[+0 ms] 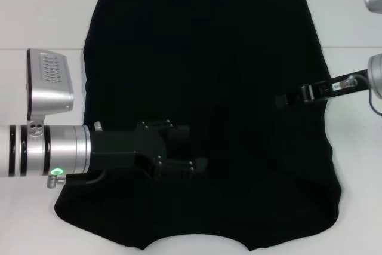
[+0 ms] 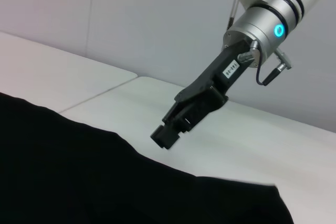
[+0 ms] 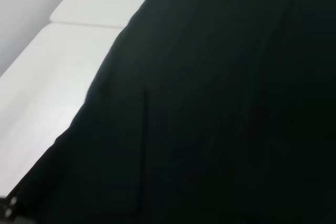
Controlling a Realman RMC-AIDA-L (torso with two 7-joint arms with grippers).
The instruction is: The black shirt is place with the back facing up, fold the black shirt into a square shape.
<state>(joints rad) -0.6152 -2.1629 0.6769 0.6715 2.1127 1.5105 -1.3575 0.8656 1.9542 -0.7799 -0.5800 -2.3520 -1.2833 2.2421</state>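
Head view: the shirt (image 1: 209, 88) lies spread flat on the white table (image 1: 42, 16), a plain black sheet of soft fabric with no lettering showing. Its far edge runs nearly straight, the side edges bow outward, and the near edge curves up in a shallow arch at the middle. A faint vertical crease runs down its centre. Bare table shows beyond the far edge and along both sides, wider on the left; a seam in the table crosses behind the shirt. The left gripper (image 1: 194, 147) reaches in from the left over the near-left part of the shirt, its fingers wide open with nothing between them. The right gripper (image 1: 283, 100) comes in from the right, over the shirt just inside its right edge; whether it is open I cannot tell.

Left wrist view: the shirt (image 2: 79, 171) fills the lower part, its edge running diagonally against the table (image 2: 262, 140). The right gripper (image 2: 164, 139) hangs tilted just above that edge, fingers seemingly drawn together, gripping nothing visible.

Right wrist view: the shirt (image 3: 226, 103) covers most of the frame, smooth with one short fold line, and the table (image 3: 47, 77) lies bare alongside.
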